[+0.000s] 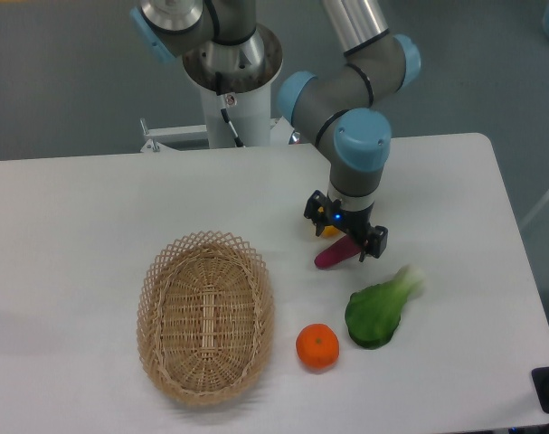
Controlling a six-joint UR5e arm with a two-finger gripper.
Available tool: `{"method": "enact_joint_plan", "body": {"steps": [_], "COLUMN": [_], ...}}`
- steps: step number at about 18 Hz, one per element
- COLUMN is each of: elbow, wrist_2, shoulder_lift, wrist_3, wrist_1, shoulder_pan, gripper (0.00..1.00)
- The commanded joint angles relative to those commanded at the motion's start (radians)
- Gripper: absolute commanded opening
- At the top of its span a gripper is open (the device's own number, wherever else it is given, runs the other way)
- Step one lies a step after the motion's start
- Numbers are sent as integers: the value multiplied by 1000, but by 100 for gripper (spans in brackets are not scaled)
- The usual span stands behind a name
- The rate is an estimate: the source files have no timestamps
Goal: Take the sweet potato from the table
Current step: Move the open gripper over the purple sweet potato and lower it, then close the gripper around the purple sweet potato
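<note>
Your claw (pixel 345 230) hangs with fingers spread apart, directly over the sweet potato (pixel 333 255), which lies on the bench (pixel 75 226) beside the green vegetable (pixel 375 312). The wicker basket (pixel 206 316) holds nothing — an orange (pixel 317 347) sits just beside it.

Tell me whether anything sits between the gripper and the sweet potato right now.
Nothing visible does. The gripper hangs directly over the sweet potato, open, fingers straddling its upper end. The yellow fruit lies close behind, mostly hidden by the gripper, but not between them.
</note>
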Motion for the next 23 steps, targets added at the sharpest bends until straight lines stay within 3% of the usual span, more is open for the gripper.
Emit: {"method": "enact_joint_plan", "body": {"steps": [9, 20, 23], "elbow": [2, -5, -3], "wrist_2": [3, 64, 64], "shoulder_lift": [-51, -60, -60], "wrist_3": [3, 41, 41], "wrist_1": [32, 35, 35], "shoulder_pan": [-15, -23, -23], "gripper": [100, 100, 89]}}
